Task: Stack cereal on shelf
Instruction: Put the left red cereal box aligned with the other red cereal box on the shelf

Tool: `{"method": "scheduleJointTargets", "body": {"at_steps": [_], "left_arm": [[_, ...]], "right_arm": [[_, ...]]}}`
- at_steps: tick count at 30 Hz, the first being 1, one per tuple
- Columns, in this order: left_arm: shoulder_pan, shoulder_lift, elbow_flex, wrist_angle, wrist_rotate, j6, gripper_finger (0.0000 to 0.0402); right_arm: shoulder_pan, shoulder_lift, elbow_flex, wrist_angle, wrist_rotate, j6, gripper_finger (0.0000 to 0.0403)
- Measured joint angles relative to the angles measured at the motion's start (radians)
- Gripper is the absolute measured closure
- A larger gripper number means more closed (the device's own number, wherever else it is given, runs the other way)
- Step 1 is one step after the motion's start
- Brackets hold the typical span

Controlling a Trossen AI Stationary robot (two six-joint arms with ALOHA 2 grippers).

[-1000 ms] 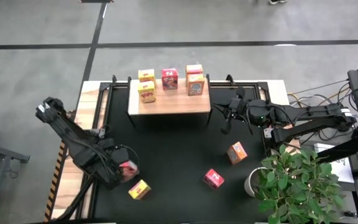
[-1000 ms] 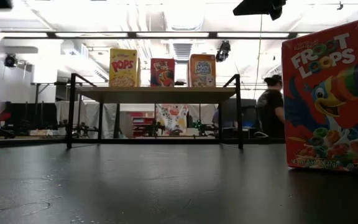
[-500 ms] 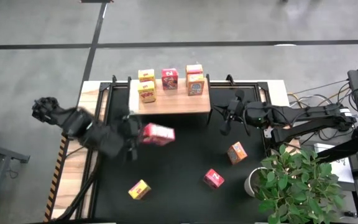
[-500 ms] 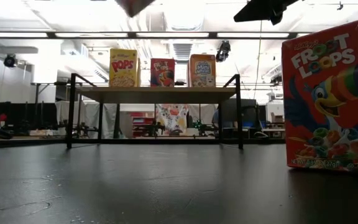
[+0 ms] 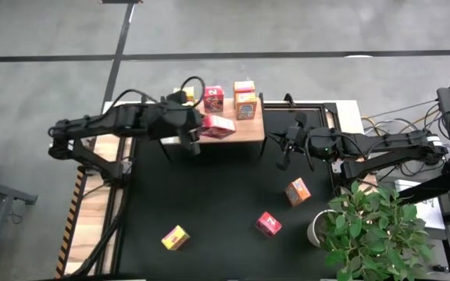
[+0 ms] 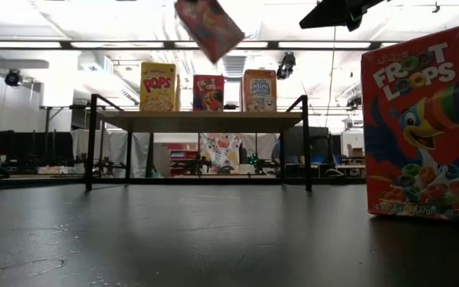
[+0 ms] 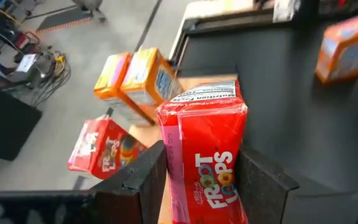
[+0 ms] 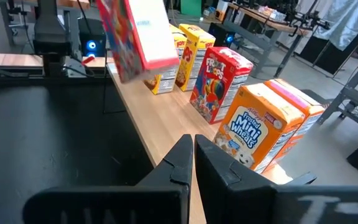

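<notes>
Swinging up from the black mat, my left end effector (image 7: pixel 201 180) is clamping the red cardboard Froot Loops box (image 5: pixel 218 127) over the light wooden shelf (image 5: pixel 244 129); I am levelling it before lowering. Right end effector (image 5: pixel 286 147) is waiting, clenched.

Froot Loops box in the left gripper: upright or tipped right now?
Tipped. The low view shows the held Froot Loops box slanted in the air above the shelf, clamped by the left gripper.
</notes>
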Motion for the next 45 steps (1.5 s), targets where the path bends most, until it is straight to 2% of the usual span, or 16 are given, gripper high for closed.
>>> {"method": "scheduleJointTargets", "body": {"at_steps": [3,7,14,29,45], "left_arm": [[0.054,0.044,0.0,-0.03,0.007,0.036,0.0246],[0.108,0.101,0.001,-0.025,0.082,0.038,0.0246],[0.167,0.162,0.008,-0.016,0.082,0.04,0.0246],[0.171,0.224,0.011,0.029,0.083,0.076,0.0246],[0.174,0.225,0.011,0.05,0.109,0.109,0.0246]], "right_arm": [[0.0,0.0,0.0,0.0,0.0,-0.008,0.0394],[0.0,0.0,0.0,0.0,0.0,-0.009,0.0394],[0.0,0.0,0.0,-0.001,0.0,-0.008,0.0394],[0.0,0.0,0.0,-0.003,0.001,-0.007,0.0394],[0.0,0.0,0.0,-0.006,0.002,0.009,0.0394]]}}
